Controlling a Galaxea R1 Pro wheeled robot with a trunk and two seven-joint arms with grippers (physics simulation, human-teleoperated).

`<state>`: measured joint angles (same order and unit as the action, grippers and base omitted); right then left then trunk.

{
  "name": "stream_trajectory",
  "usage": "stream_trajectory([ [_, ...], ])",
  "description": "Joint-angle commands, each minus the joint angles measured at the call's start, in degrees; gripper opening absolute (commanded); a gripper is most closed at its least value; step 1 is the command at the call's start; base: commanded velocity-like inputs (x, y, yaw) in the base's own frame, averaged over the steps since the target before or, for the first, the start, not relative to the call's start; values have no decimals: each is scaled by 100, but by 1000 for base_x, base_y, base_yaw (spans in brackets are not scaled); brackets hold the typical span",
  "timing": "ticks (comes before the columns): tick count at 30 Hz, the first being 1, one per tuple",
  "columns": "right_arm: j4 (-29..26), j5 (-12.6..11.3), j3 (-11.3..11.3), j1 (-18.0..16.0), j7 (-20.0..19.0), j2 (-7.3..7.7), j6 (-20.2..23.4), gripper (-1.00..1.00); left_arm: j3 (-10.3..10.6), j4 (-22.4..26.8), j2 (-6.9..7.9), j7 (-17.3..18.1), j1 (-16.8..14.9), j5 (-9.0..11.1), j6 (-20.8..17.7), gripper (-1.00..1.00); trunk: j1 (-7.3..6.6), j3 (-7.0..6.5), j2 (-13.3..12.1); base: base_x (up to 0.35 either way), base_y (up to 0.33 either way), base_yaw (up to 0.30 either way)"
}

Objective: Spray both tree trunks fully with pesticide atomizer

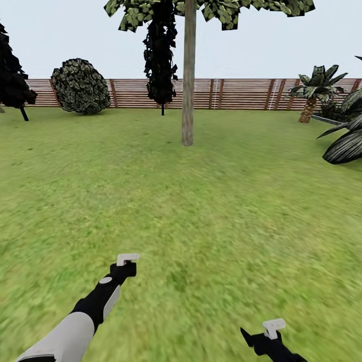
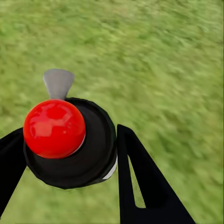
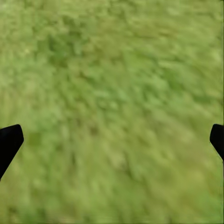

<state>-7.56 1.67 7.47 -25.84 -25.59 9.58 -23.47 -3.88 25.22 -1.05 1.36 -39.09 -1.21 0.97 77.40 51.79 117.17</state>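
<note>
Nearest, in the left wrist view: left gripper (image 2: pixel 70 154) clamped on the pesticide atomizer (image 2: pixel 70 140), a squat black body with a glossy red ball top and a flat grey nozzle tab sticking out past it, black fingers (image 2: pixel 140 182) pressed to its sides. Seen from the head camera, just a small white piece at the tip of the left gripper (image 1: pixel 126 261), black wrist and pale grey forearm behind. Right gripper (image 3: pixel 112 135) spread wide over bare grass, carrying nothing, 2 black tips at the frame's edges; a white tab and black body low in the head view (image 1: pixel 271 332).

Judged step: carrying the bottle across the lawn (image 1: pixel 201 201) toward the tree trunk (image 1: pixel 188 90). Best done by closing in until the trunk stands near, keeping the grip firm and the bottle upright, then aiming the nozzle square at the bark and sweeping base to top.

Grass blurred, soft mottled green. Trunk ahead, well apart from the arms: 1 straight, smooth, grey-beige column with brownish patches, ragged dark leaves above. Farther: a round speckled bush (image 1: pixel 80 86), a slim dark tree (image 1: pixel 160 55), a palm (image 1: pixel 317 90) with scaly stem, and the brown slatted fence (image 1: pixel 241 93).
</note>
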Motion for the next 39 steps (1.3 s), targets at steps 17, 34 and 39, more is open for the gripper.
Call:
stream_trajectory([
  [17,0,0,0,0,-3,0,0,100,0,1,0,-4,-2,-2,0,-100,0,0,0,338,0,0],
  [34,0,0,0,0,1,0,0,100,1,-7,-5,-4,-2,7,0,-100,0,0,0,338,0,0],
  [39,0,0,0,0,1,0,0,100,1,-8,-8,-4,0,7,0,-100,0,0,0,338,0,0],
])
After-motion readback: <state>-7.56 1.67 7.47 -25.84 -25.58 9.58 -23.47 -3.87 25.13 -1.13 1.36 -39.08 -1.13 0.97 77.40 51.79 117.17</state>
